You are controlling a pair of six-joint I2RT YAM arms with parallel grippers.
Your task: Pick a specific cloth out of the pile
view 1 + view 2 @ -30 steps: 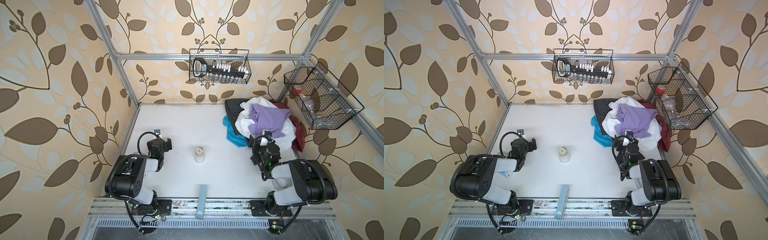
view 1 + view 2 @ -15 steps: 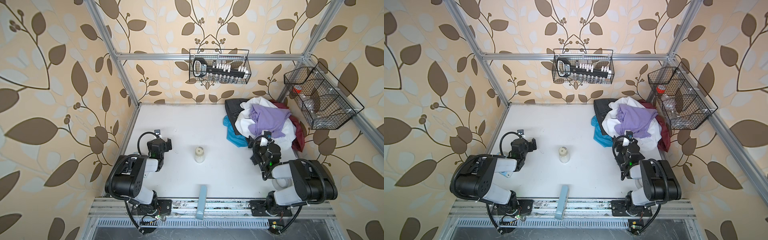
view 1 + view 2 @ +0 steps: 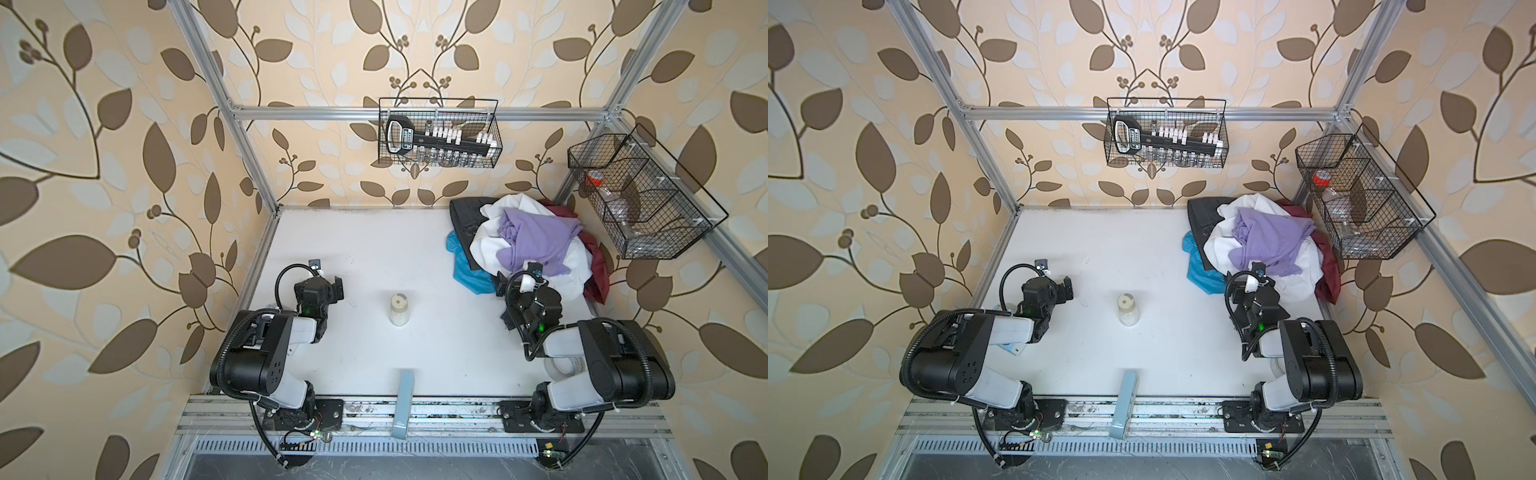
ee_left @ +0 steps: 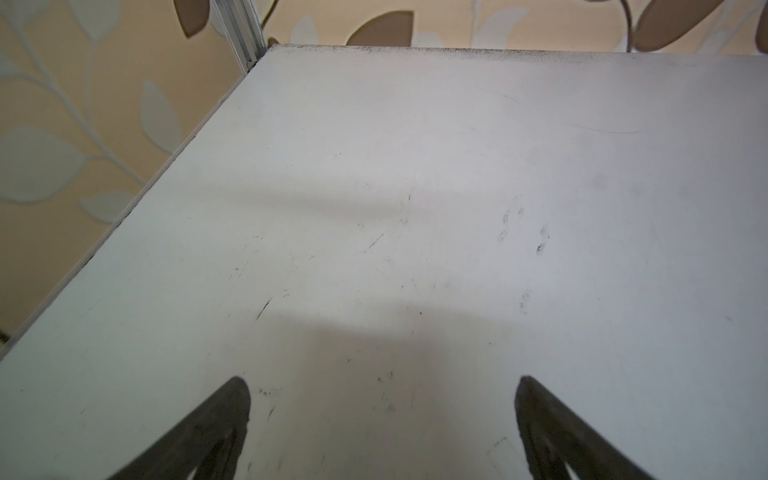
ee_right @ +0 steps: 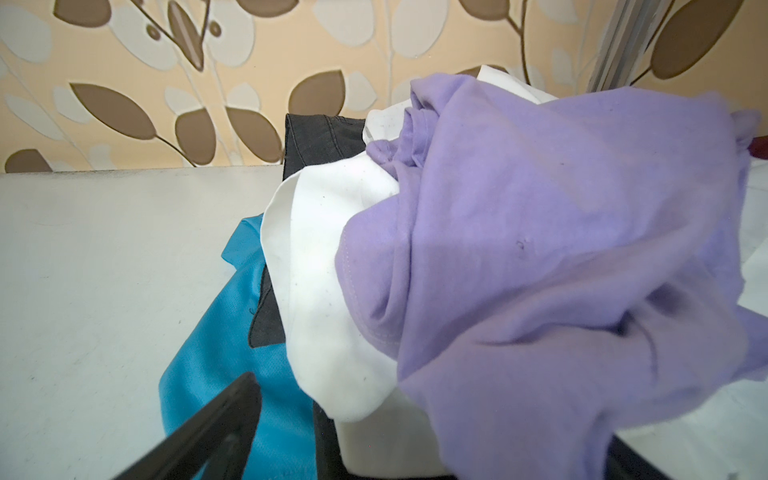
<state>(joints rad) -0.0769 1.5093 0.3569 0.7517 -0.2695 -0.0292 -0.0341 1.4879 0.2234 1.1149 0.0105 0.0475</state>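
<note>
R pincer [image 3: 515, 277] spread wide, empty, at pile [image 3: 519, 232] lower edge | L pincer [image 4: 384, 399] spread, over bare counter [image 4: 415, 166] | cloth [image 3: 467, 270] right-centre of both top views, sticking out pile's left side, pinned under white cloth [image 5: 324, 249] + black cloth [image 5: 270, 316] | risk: pinch takes white/lilac cloth [image 5: 561, 249] hem too; pull drags whole pile.

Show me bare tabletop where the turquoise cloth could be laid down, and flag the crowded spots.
Biggest bare patch: the table between the back wall, the left gripper and the pile. Another lies between the small white jar and the right arm. Crowded: the far right corner, where the pile lies over part of the turquoise cloth.
</note>
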